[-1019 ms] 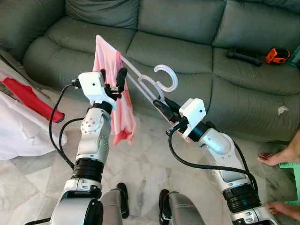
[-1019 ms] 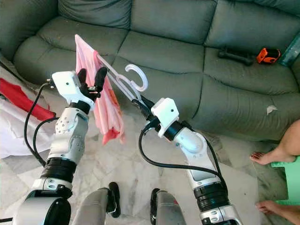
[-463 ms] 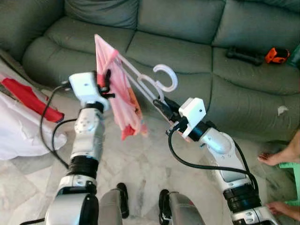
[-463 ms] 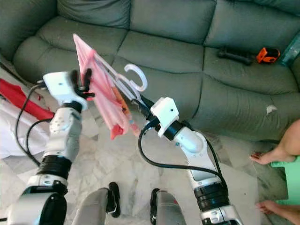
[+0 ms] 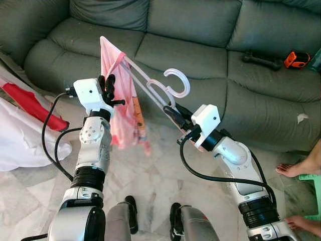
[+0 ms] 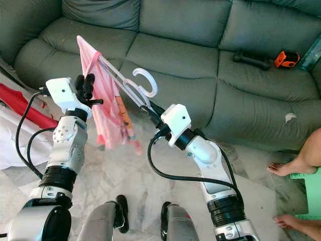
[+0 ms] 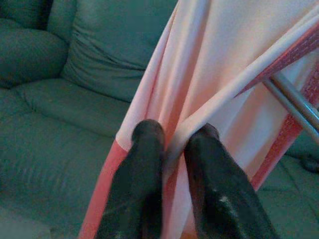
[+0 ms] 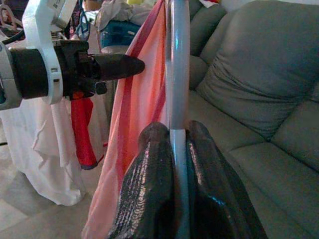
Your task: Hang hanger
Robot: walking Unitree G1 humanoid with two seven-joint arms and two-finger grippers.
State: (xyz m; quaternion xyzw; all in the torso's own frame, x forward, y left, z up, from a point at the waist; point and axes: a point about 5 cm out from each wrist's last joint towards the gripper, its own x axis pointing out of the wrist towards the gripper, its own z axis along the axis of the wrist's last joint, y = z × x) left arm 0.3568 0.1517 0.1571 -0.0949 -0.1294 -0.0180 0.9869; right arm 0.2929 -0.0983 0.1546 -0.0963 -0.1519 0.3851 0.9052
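- Legs in grey trousers stand on marble floor; above them the right gripper clamps the hanger low on its bar, hook up and free, over the floor in front of the sofa.
- The left gripper pinches a fold of the pink cloth draped on the hanger's far arm; the cloth hangs loose toward the floor.
- No rail is seen ahead. Judged from this, the step goes best if the right grip stays firm and level while the left steadies the cloth, so the hook leads cleanly and nothing slides off.
- The left wrist view adds the pinch itself: both fingers closed on a cloth seam, the plastic bar just beyond.
- The right wrist view shows fingers shut on the grey bar, the left gripper just beside the cloth, and white laundry behind.
- The head views add a person's bare feet at the right, with a dumbbell and orange tape on the sofa.
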